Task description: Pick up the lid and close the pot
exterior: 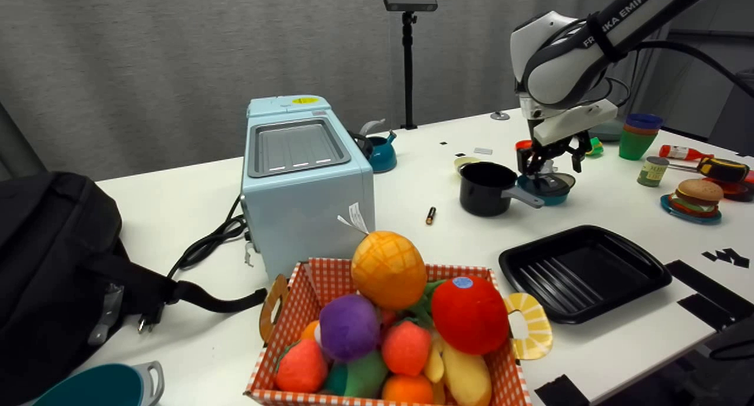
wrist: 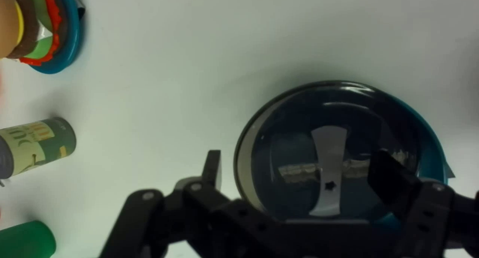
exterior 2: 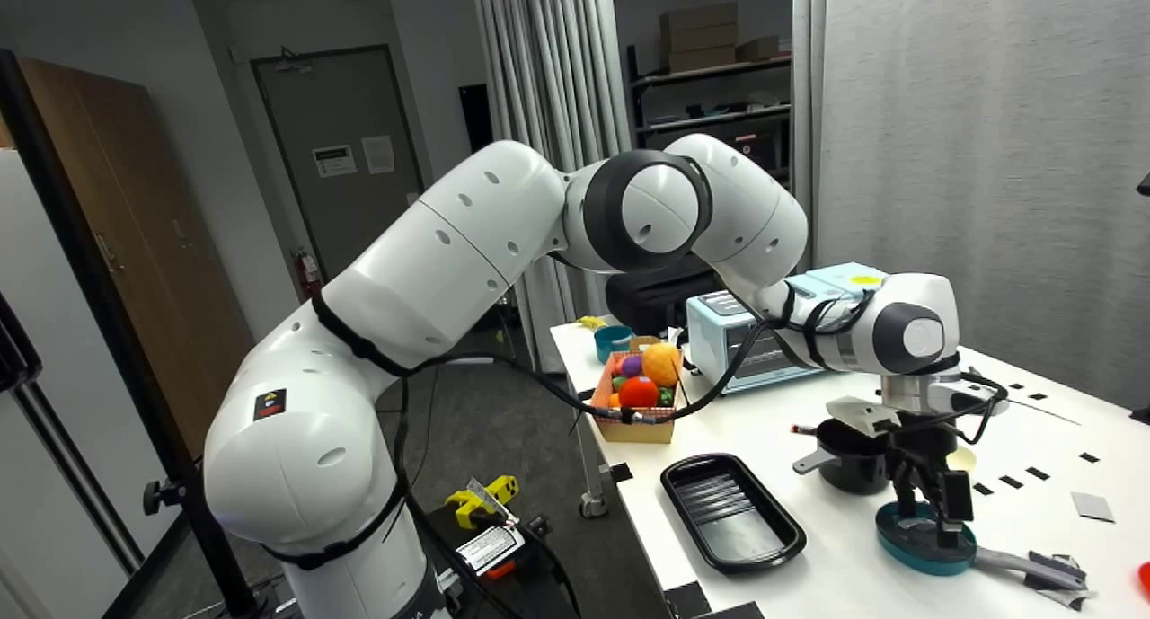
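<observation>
The lid (wrist: pixel 292 145) is round and shiny, see-through, with a dark rim and a grey strap handle. It lies on a teal pan (wrist: pixel 436 157); it also shows in both exterior views (exterior: pixel 558 185) (exterior 2: pixel 915 540). My gripper (wrist: pixel 299 172) is open just above the lid, its fingers apart on either side of the grey handle; it also shows in both exterior views (exterior: pixel 552 163) (exterior 2: pixel 927 518). Contact with the lid cannot be told. The black pot (exterior: pixel 486 191) stands upright with an open top beside the pan; it shows in both exterior views (exterior 2: pixel 852 471), in one partly behind the gripper.
The pot's grey handle (exterior: pixel 524 197) points towards the grill tray. A black grill tray (exterior: pixel 589 270), a can (exterior: pixel 652 171), a toy burger (exterior: pixel 698 197) and stacked cups (exterior: pixel 638 138) stand nearby. A yellow bowl (exterior: pixel 464 161) is behind the pot. A fruit basket (exterior: pixel 509 367) and a toaster oven (exterior: pixel 309 217) stand farther off.
</observation>
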Robot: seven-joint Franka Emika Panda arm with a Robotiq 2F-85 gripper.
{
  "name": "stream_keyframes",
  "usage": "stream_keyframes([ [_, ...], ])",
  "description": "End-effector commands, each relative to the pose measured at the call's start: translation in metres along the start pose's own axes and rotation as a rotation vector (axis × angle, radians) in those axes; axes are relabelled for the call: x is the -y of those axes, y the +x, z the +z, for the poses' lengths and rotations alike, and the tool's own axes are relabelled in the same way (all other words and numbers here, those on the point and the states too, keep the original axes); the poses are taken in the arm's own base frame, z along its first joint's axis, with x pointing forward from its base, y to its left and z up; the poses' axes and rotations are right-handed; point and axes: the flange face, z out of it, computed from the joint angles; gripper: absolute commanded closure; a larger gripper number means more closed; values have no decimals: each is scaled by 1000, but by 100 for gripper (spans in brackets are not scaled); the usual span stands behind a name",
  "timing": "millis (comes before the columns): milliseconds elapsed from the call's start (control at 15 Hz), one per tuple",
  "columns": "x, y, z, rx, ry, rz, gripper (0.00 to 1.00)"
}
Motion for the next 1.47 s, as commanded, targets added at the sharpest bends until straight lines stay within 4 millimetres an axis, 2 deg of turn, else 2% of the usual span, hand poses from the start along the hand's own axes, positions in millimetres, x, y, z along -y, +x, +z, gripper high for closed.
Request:
stream_keyframes([
  [0, 7, 5, 4, 24, -21, 8, 0],
  [67, 8, 6, 4, 25, -22, 8, 1],
  [133, 8, 7, 4, 26, -24, 7, 25],
  [267, 9, 7, 4, 26, -28, 5, 29],
  [867, 11, 10, -9, 19, -26, 7, 96],
  [1000, 9, 12, -20, 11, -22, 15, 100],
  [1133, 8, 14, -37, -4, -8, 20, 96],
  [1400, 6, 17, -85, -62, 43, 19, 96],
])
